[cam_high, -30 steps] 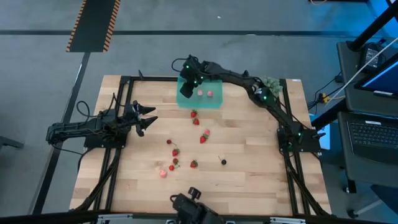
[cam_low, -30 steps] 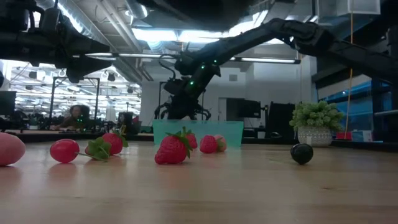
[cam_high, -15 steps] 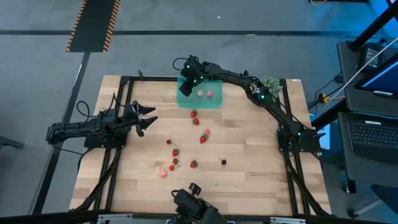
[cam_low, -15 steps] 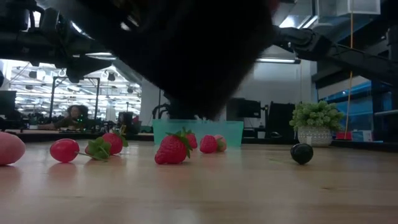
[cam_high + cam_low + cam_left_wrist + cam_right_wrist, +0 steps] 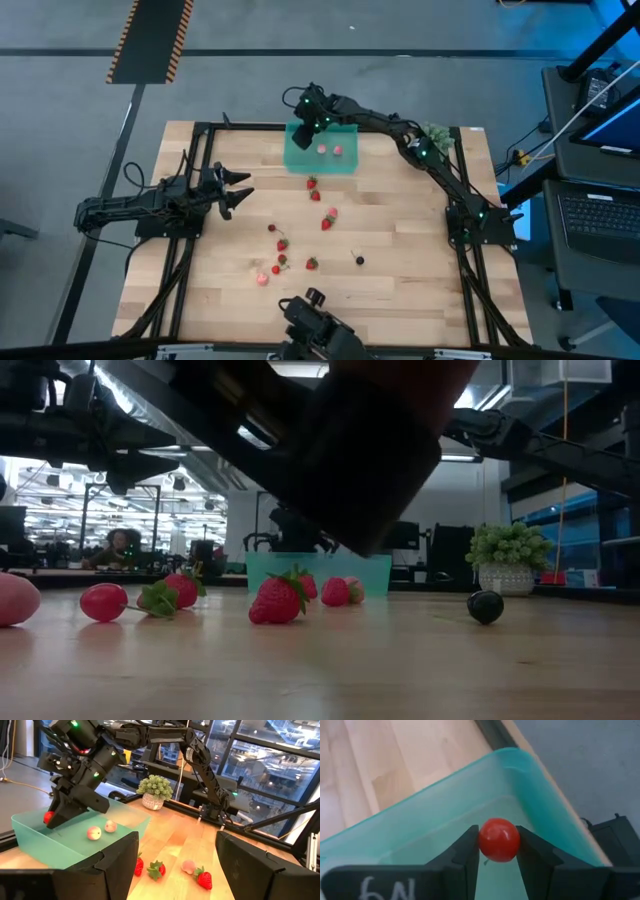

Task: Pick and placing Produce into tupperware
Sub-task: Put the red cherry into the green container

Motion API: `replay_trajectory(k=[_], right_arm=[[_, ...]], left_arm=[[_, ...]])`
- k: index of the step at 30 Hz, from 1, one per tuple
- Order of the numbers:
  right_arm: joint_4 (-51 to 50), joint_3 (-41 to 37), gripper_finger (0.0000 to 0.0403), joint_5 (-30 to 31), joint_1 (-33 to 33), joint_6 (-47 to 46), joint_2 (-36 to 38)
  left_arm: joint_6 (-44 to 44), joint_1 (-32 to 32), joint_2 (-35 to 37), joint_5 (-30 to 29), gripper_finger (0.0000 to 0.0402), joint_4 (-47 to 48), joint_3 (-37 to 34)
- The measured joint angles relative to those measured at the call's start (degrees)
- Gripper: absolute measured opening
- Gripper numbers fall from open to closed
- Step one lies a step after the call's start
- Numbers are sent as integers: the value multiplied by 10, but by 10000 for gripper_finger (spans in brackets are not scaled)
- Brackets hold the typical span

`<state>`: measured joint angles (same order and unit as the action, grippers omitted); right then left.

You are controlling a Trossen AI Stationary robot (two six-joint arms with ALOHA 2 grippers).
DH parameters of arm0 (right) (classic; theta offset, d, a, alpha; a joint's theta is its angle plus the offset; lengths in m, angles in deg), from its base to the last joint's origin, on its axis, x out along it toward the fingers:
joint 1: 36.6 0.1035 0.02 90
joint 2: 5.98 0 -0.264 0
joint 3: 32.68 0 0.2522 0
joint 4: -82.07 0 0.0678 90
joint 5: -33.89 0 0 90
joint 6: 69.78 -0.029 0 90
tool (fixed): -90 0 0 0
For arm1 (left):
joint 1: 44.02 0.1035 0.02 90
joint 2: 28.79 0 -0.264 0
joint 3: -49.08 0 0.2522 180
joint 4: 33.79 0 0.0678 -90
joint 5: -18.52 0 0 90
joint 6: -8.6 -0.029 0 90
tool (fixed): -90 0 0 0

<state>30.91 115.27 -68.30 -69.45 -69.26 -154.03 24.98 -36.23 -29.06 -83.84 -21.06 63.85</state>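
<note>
Shifted slightly up-frame, right gripper (image 5: 499, 851) pinches a smooth round red berry (image 5: 499, 839) over the translucent teal tub (image 5: 547, 800); left gripper (image 5: 237, 190) gapes wide.

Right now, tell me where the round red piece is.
Clamped in the right tool, the round red piece hangs over the tupperware at its far-left corner.

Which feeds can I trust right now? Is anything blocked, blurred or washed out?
Low view: a big dark out-of-focus shape covers the upper middle, hiding most above the tupperware. Right wrist view: sharp, the red piece clamped in the right gripper over the container. High view: clear, evenly lit. Left wrist view: clear; the left gripper is open.
</note>
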Motion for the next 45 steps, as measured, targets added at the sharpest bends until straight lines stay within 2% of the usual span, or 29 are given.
replay_trajectory(k=[7, 24, 32, 45], right_arm=[[4, -3, 114, -2, 2, 32, -1], [22, -4, 114, -31, -6, -2, -17], [22, -4, 139, -30, -7, -2, -17], [17, 4, 143, -29, -7, -3, -8]], left_arm=[[0, 0, 0, 0, 257, 0, 0], [0, 0, 0, 0, 257, 0, 0], [0, 0, 0, 0, 257, 0, 0], [1, 0, 0, 0, 257, 0, 0]])
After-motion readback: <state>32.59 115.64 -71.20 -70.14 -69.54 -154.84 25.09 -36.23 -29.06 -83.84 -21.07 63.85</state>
